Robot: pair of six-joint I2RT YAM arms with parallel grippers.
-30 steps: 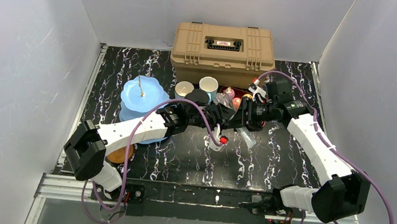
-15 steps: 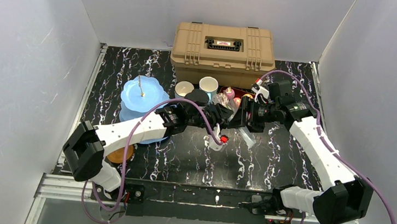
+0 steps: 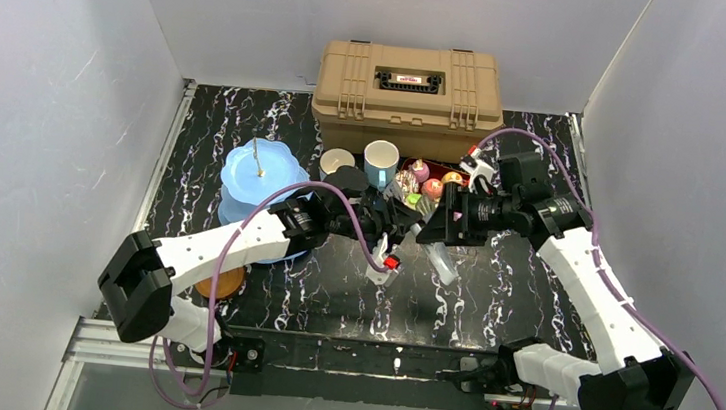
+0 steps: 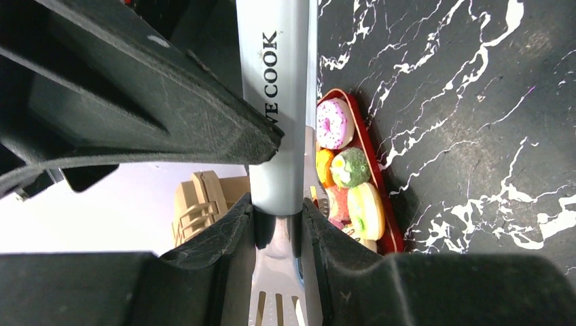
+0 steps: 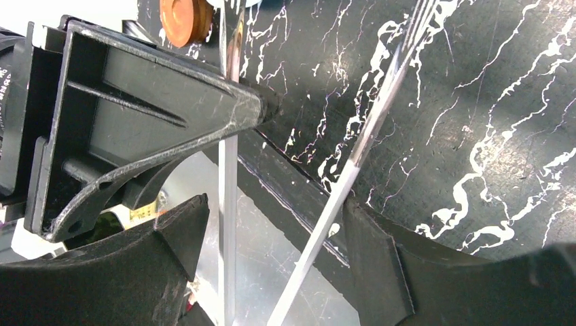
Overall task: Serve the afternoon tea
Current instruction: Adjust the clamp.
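My left gripper (image 4: 277, 207) is shut on the grey handle of the metal tongs (image 4: 278, 102), over the middle of the table. My right gripper (image 5: 275, 210) stands open around the tongs' two spread arms (image 5: 367, 136); one arm rests against its right finger. From above, the two grippers meet nose to nose, left gripper (image 3: 406, 219), right gripper (image 3: 435, 222), with the tongs (image 3: 442, 261) slanting down below them. The light-blue cake stand (image 3: 260, 170) stands at the left with bare tiers. A white mug (image 3: 336, 161) and a light-blue mug (image 3: 380, 160) stand behind the left arm. Toy donuts (image 4: 333, 123) lie in the dark-red tray (image 3: 413, 169).
The tan toolbox (image 3: 409, 86) stands shut at the back centre, right behind the mugs and the tray. A brown saucer (image 3: 221, 282) lies near the front left under my left arm, and shows as the saucer (image 5: 185, 19) in the right wrist view. White walls close both sides.
My right gripper has opened wide and let the tongs' arms spread. My left arm has shifted slightly toward the near side with the tongs.
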